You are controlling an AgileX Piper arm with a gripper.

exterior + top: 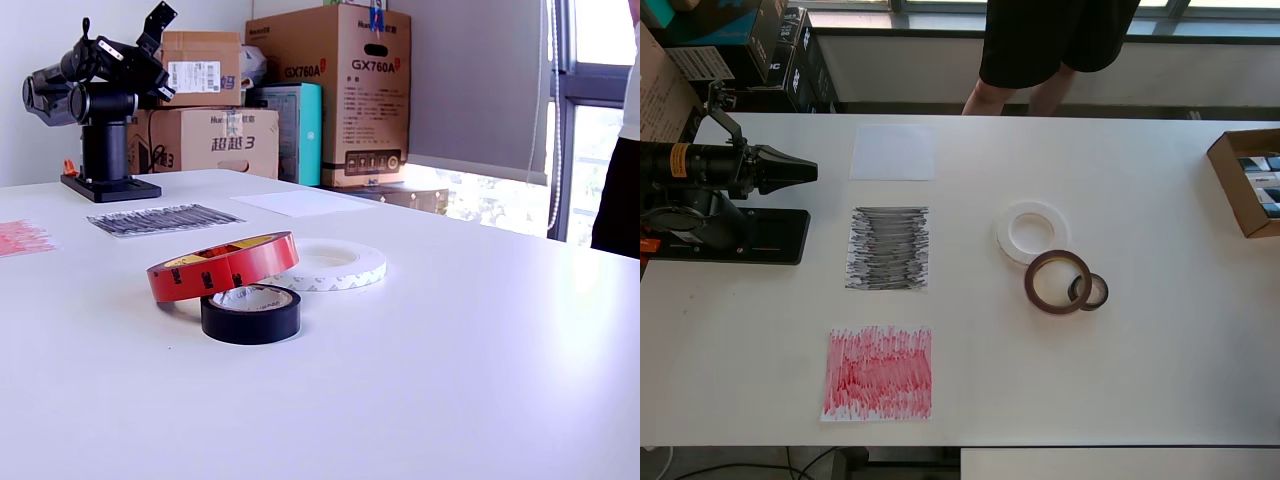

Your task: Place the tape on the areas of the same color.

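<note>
Three tape rolls lie together right of centre in the overhead view: a wide white ring (pixel 1033 231), a reddish-brown ring (pixel 1058 281) and a small black ring (pixel 1089 291). The reddish-brown ring (pixel 225 265) rests tilted on the black ring (pixel 250 313) and touches the white ring (pixel 325 265). Three sheets lie in a column to their left: plain white (pixel 893 152), black-scribbled (pixel 888 248), red-scribbled (pixel 879 373). My gripper (pixel 805 170) is folded over the arm's base at the overhead view's left, empty, jaws together, far from the tapes. It also shows in the exterior view (pixel 158 88).
The arm's black base plate (pixel 740 238) sits at the overhead view's left edge. An open brown cardboard box (pixel 1245 185) stands at the right edge. A person (pixel 1055 50) stands behind the far edge. Stacked boxes (pixel 335 90) stand beyond the table.
</note>
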